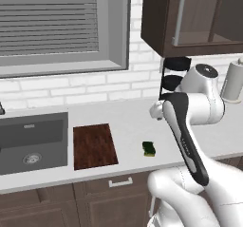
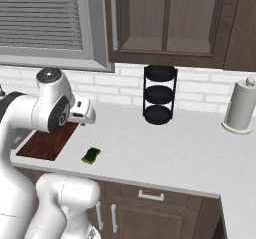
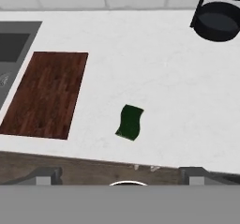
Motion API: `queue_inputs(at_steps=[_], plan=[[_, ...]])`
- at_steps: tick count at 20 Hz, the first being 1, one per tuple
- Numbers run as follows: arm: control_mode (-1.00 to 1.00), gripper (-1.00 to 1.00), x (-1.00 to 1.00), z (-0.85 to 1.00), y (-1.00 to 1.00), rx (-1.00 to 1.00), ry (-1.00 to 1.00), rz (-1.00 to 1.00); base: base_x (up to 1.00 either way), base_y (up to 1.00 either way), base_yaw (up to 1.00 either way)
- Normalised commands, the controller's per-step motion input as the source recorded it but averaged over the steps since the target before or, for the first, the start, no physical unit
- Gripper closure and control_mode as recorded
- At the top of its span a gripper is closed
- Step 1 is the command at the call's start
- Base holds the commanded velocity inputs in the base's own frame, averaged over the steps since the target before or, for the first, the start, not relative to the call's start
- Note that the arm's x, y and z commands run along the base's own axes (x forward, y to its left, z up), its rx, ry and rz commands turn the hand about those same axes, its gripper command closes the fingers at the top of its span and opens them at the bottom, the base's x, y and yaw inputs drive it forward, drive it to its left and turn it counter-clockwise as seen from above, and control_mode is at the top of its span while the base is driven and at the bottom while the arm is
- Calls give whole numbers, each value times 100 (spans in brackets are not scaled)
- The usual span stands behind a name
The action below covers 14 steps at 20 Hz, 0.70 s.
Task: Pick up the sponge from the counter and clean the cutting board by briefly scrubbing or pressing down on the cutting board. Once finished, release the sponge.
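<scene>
Sponge [image 3: 129,122] flat on counter [image 3: 154,63] near front edge, just right of cutting board [image 3: 47,94], not touching it. Lies below and forward of gripper [image 3: 122,174], roughly centred between finger tips; long axis runs almost front-to-back on counter, slightly skewed. Gripper high above, empty, jaws spread wide. Descent needed.

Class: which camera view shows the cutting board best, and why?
The hand view: the whole cutting board lies unobstructed, seen from above. The left base view also shows it whole, smaller, beside the sink. In the right base view the arm hides much of it.
</scene>
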Motion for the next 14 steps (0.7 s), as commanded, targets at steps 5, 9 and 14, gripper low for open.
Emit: queue_inputs(at_steps=[5,9,14], plan=[[-100,-100,0,-44,0,0,3,0,0,0,0],[-100,-100,6,-33,0,0,6,0,0,0,0],[-100,-100,14,-35,0,0,12,0,0,0,0]])
